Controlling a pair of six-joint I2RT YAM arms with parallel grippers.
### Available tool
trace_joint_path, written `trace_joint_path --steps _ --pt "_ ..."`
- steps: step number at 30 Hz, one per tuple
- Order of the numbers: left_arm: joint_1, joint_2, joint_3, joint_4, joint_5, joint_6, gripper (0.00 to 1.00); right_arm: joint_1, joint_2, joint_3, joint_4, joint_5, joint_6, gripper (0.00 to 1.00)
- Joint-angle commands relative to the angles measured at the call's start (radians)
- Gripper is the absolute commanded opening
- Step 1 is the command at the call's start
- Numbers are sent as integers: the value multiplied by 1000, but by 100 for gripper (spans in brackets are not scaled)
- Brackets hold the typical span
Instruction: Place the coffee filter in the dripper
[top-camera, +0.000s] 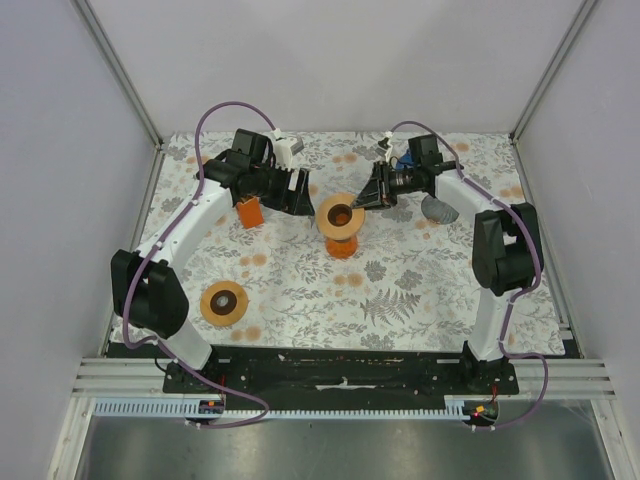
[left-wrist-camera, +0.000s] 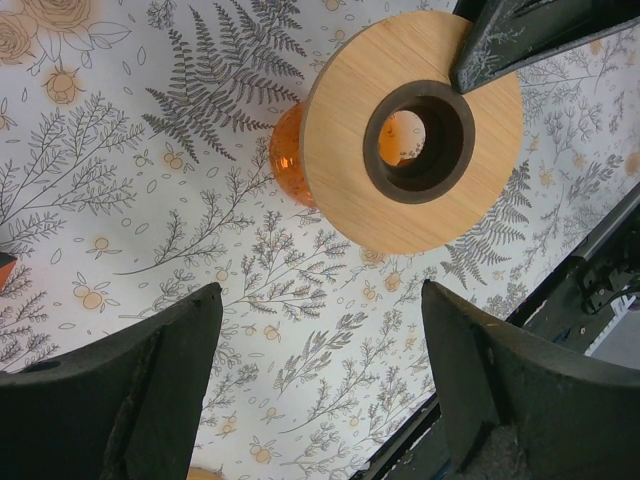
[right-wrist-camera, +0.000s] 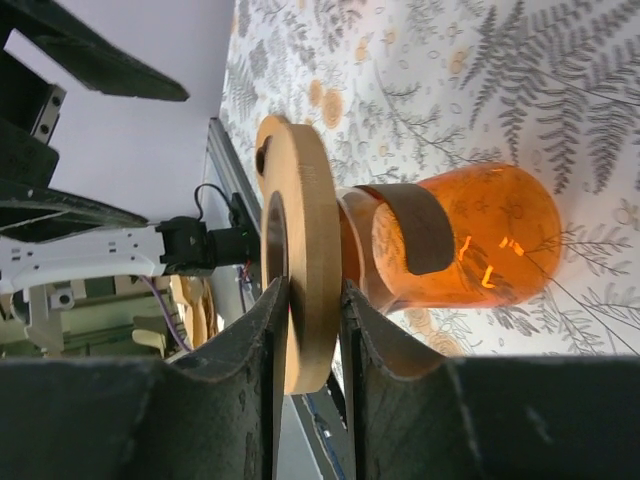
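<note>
The dripper is an orange glass vessel (top-camera: 343, 243) with a wooden ring (top-camera: 340, 214) and a dark collar on top, standing mid-table. My right gripper (top-camera: 364, 201) is shut on the ring's right rim; in the right wrist view the fingers (right-wrist-camera: 262, 340) pinch the wooden ring (right-wrist-camera: 300, 200) edge-on, above the orange glass (right-wrist-camera: 490, 235). My left gripper (top-camera: 300, 194) is open and empty just left of the dripper. Its view looks down on the ring (left-wrist-camera: 345, 190) beyond the left gripper's fingertips (left-wrist-camera: 322, 300). I cannot pick out a coffee filter for certain.
A second wooden disc with a dark centre (top-camera: 224, 302) lies at front left. A small orange piece (top-camera: 248, 213) stands under the left arm. A grey rounded object (top-camera: 438, 210) lies by the right arm. White walls enclose the floral tablecloth (top-camera: 400, 290).
</note>
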Motion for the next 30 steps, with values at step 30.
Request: trace_joint_path --steps 30 --pt "-7 -32 14 3 -6 63 85 -186 -169 112 -291 1120 -383 65"
